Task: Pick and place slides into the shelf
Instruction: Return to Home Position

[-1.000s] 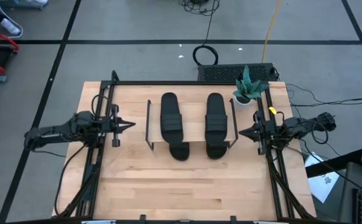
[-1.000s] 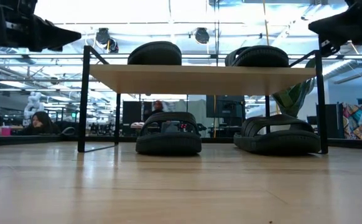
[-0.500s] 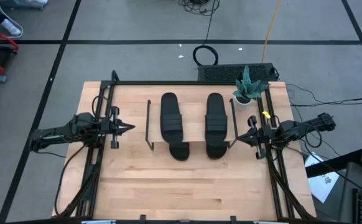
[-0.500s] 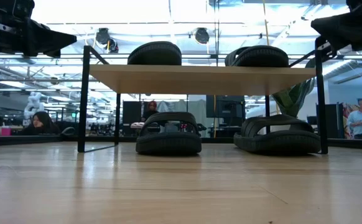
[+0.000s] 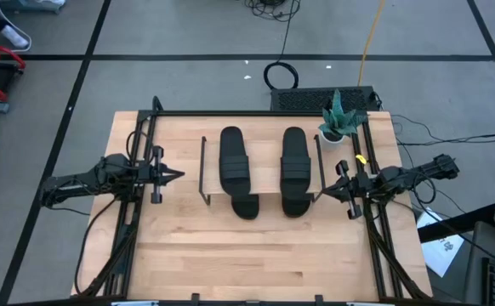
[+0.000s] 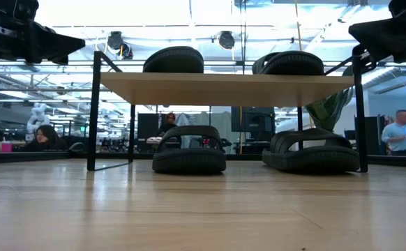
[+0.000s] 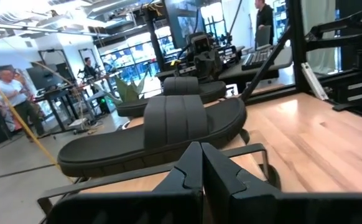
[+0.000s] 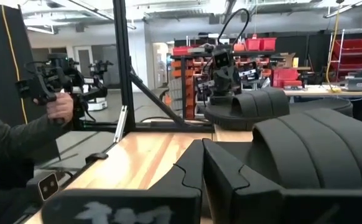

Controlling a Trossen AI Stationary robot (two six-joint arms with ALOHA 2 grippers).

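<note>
Table (image 5: pixel 230 255): shelf (image 6: pixel 224 88) at centre, nearer far edge. Slides (image 5: pixel 234 161): two side by side on its plank, two beneath on the table, ends poking toward near edge. Left gripper (image 5: pixel 178 173) by left edge, right gripper (image 5: pixel 324 192) by right edge, both with fingers pressed together, empty.

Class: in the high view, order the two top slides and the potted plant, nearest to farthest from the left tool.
From the left tool:
1. Left top slide, shelf's left half.
2. Right top slide, shelf's right half.
3. Potted plant, far right corner.
</note>
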